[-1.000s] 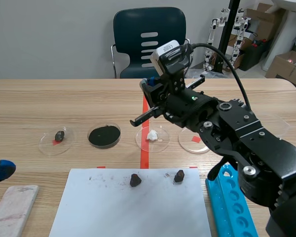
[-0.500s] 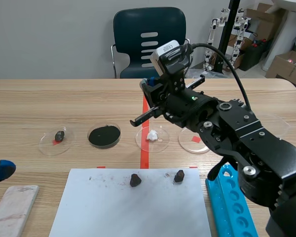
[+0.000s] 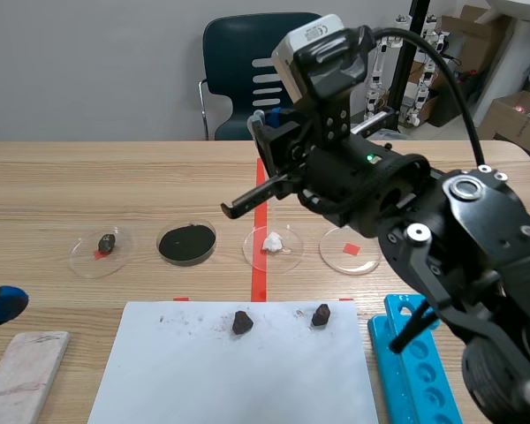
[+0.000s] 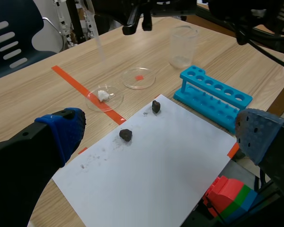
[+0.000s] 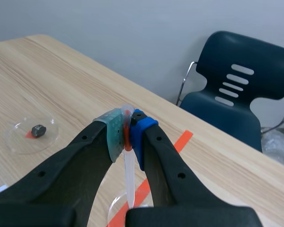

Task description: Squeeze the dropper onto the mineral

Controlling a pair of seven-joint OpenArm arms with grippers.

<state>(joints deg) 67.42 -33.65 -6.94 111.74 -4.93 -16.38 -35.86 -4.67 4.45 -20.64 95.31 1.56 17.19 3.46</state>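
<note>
- A wooden worktop [image 3: 71, 185] is seen, with a dark blue chair [image 3: 238, 62] behind its far edge.
- Along the near edge, a pale slab [image 3: 22, 371], a white sheet [image 3: 238, 380] bearing two dark stones [image 3: 241, 321], and a blue rack [image 3: 420, 371] are laid.
- The left gripper [image 4: 161, 132] is spread wide, with nothing in it.
- The right gripper [image 5: 126, 130] is clamped on the dropper [image 5: 129, 175], a clear tube with orange-red showing at the pads. It is held tip-down above the white mineral [image 3: 272, 240] in its dish mid-worktop.
</note>
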